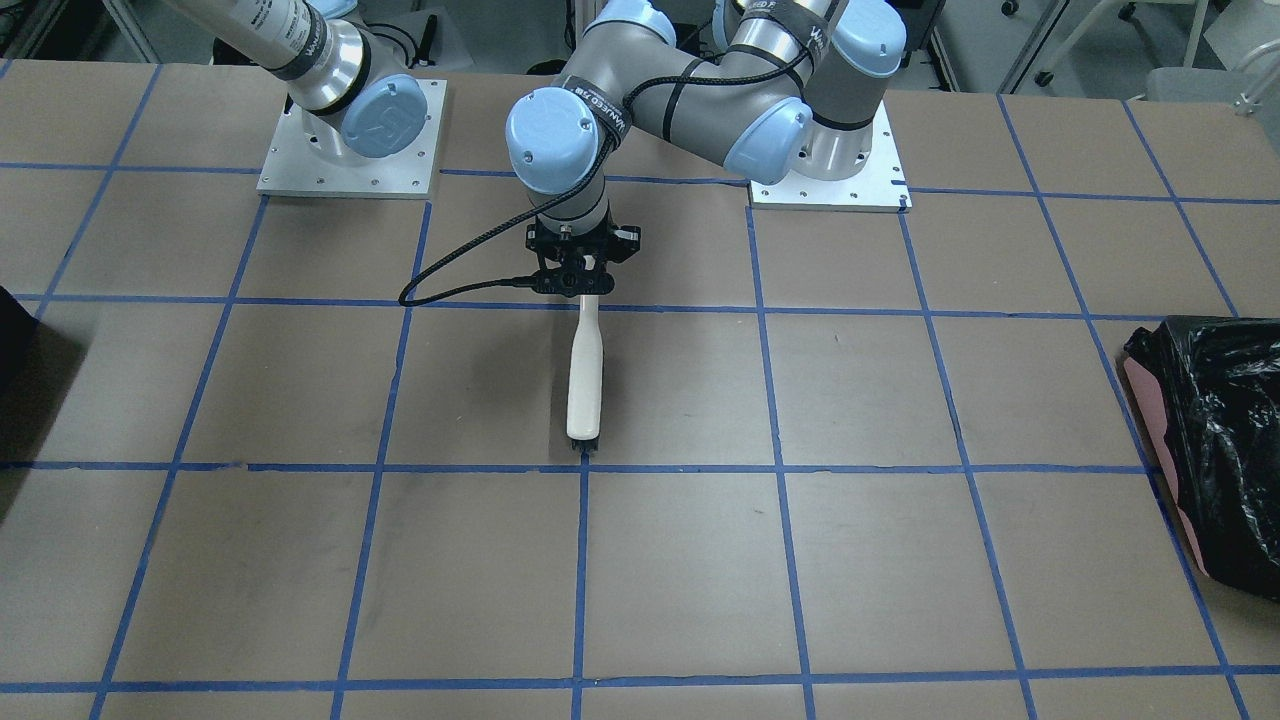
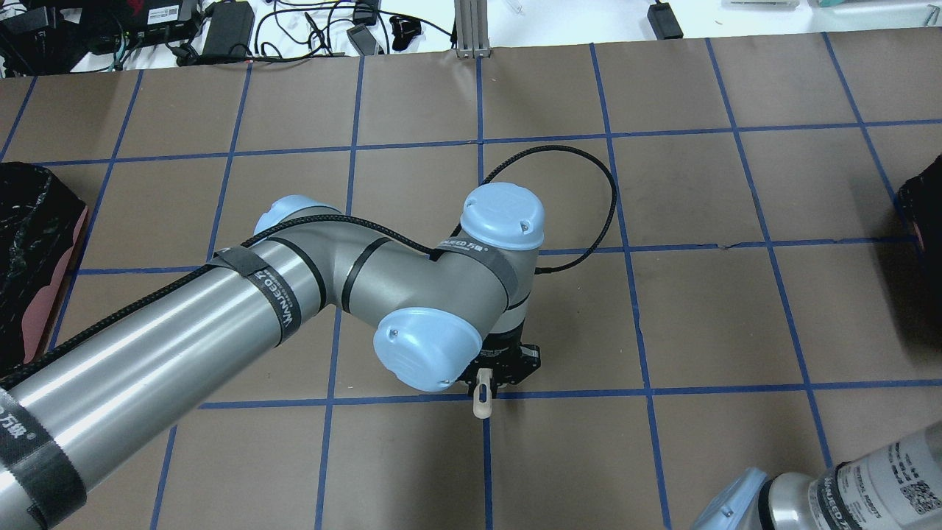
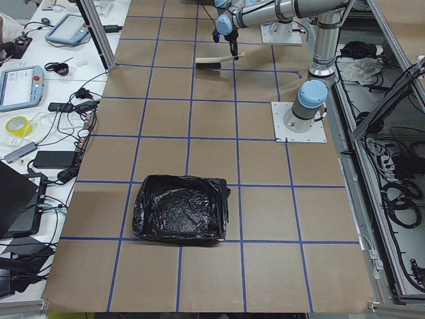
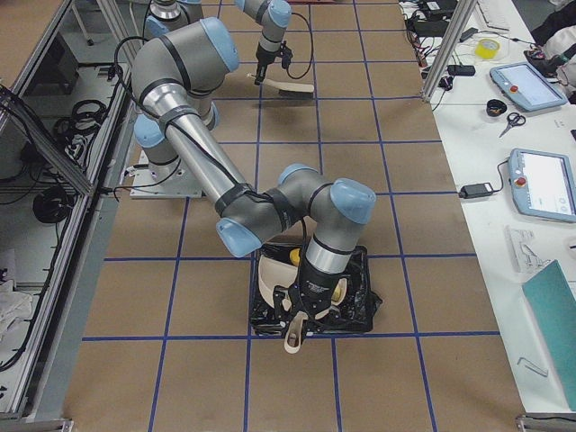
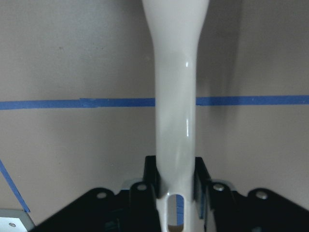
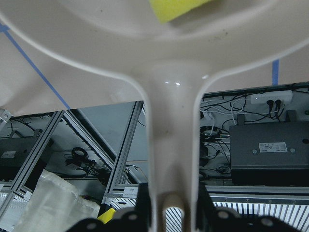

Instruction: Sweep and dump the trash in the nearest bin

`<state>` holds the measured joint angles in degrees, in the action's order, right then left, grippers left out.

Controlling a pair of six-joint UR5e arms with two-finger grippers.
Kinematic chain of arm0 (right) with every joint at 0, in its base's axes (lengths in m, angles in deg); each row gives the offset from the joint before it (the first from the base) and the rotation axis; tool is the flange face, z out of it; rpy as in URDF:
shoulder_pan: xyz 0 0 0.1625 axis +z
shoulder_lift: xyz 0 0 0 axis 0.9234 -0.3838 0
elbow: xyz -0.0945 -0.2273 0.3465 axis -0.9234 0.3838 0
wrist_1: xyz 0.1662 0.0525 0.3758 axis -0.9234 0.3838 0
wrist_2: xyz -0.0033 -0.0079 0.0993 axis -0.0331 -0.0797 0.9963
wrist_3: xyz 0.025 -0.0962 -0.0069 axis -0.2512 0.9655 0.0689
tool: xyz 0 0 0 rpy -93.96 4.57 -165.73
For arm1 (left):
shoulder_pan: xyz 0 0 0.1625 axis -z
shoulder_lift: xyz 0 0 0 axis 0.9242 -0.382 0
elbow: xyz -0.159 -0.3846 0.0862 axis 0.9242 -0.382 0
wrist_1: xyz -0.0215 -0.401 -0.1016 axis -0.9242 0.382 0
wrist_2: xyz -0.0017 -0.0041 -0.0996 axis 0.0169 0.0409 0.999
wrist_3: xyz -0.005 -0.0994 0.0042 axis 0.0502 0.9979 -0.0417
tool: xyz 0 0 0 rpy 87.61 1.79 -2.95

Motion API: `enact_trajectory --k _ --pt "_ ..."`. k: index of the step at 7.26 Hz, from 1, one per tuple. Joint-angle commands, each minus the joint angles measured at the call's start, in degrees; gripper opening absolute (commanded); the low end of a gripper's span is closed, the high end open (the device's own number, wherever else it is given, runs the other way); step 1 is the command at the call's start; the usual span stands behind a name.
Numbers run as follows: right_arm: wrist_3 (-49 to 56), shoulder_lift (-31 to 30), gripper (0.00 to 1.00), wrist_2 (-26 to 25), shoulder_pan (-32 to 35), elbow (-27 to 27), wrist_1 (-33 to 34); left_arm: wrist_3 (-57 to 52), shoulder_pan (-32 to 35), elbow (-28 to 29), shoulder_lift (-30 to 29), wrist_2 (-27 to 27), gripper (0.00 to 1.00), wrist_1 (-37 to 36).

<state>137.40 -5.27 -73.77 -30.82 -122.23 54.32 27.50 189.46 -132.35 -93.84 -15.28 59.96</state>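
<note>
My left gripper [image 1: 585, 290] is shut on the white handle of a brush [image 1: 585, 385] that lies along the table's middle; the left wrist view shows the fingers [image 5: 150, 180] clamped on the handle [image 5: 176, 96]. My right gripper [image 6: 171, 205] is shut on the handle of a cream dustpan [image 6: 145, 48], which holds a yellow-green sponge wedge [image 6: 176, 8]. In the exterior right view the dustpan [image 4: 273, 277] is tilted over the black bin [image 4: 358, 306], with a yellow piece [image 4: 295, 258] in it. The orange-brown lump is not in view.
A pink bin lined with a glossy black bag [image 1: 1215, 430] stands at the table's other end and also shows in the overhead view [image 2: 33, 243]. The left arm's cable [image 1: 450, 290] loops over the table. Blue tape lines grid the brown table top [image 1: 700, 560].
</note>
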Motion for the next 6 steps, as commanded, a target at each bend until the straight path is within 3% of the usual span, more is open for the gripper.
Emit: enact_trajectory --k 1,5,6 --pt "0.1 0.2 0.00 -0.9 0.1 -1.8 5.8 0.1 0.8 -0.1 -0.3 0.0 0.00 0.1" --pt "-0.2 0.9 0.00 -12.2 1.4 -5.0 16.9 -0.1 1.4 -0.3 -0.3 -0.5 0.00 0.2" --pt "-0.2 1.0 0.00 -12.8 2.1 -5.1 16.9 -0.1 1.4 -0.3 -0.5 -0.5 0.00 0.2"
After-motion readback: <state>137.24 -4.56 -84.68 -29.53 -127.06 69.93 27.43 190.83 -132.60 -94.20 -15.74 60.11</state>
